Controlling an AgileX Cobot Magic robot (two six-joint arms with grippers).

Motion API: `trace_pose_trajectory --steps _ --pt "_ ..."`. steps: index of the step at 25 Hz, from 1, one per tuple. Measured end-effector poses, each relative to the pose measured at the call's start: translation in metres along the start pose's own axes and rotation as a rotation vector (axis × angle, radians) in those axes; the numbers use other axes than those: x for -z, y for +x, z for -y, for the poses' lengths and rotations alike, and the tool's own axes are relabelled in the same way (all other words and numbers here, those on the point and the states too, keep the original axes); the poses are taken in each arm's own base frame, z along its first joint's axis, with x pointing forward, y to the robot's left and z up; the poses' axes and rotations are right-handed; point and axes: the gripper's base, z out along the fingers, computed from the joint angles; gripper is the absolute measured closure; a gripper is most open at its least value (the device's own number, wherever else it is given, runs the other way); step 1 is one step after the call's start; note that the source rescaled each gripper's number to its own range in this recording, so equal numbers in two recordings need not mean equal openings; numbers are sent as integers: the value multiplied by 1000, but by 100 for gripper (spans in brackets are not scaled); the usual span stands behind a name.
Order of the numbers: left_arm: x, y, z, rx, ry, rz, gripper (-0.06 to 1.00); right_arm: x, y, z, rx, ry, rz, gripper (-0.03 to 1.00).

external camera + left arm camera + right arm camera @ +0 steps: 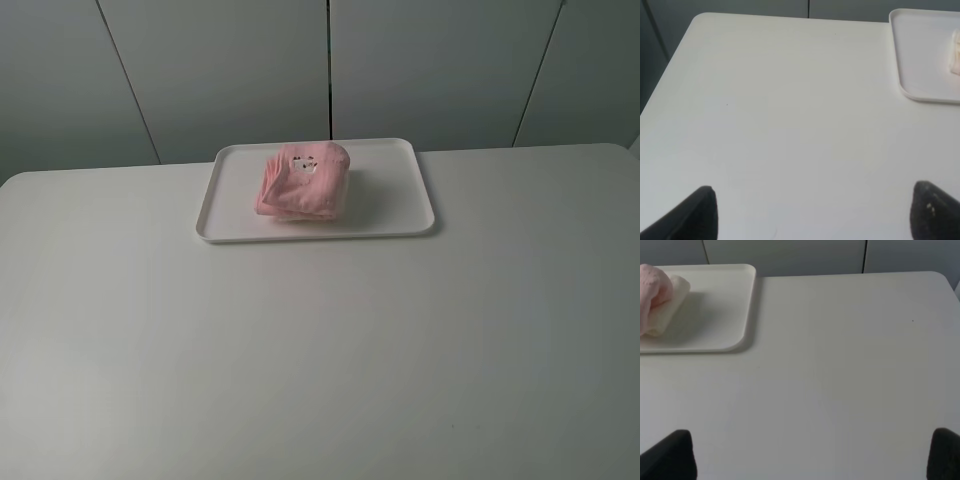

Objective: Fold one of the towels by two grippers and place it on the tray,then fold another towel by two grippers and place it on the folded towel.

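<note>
- Grey panelled walls back a wide white table point(320, 340), which fills nearly all of every view and carries only one cluster of things at its far middle.
- On that table, the white tray point(395, 190) lies with its long axis running across, side to side, ahead of both arms and roughly midway between them.
- Within the tray, toward its left half, sits the stack: the pink towel point(303, 180), folded, rests on top of the cream towel point(670, 305), whose folded edge peeks out beneath it in the right wrist view.
- Judged from how they lie, both folds and both placements look done, so no reach seems called for; if any tidying were wanted, the stack lies forward of both grippers and inward toward the middle.
- From the left gripper point(812, 212), the tray's near corner shows ahead and off to its inner side, well apart from the fingertips; only a sliver of towel reaches that view's edge.
- From the right gripper point(812, 455), the tray and stack lie ahead and to its inner side, also well apart; neither arm looks clearly nearer, though the stack sits slightly toward the left arm's half.
- Both grippers stand spread wide with nothing between their fingers, hanging over bare table, and neither appears in the high view.
</note>
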Motion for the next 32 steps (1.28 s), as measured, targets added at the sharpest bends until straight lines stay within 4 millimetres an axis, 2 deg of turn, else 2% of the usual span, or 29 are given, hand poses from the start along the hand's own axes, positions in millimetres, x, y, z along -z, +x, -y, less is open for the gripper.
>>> trace_pose_trajectory --steps 32 --pt "0 0 0 0 0 0 -5 0 0 0 0 0 0 -3"
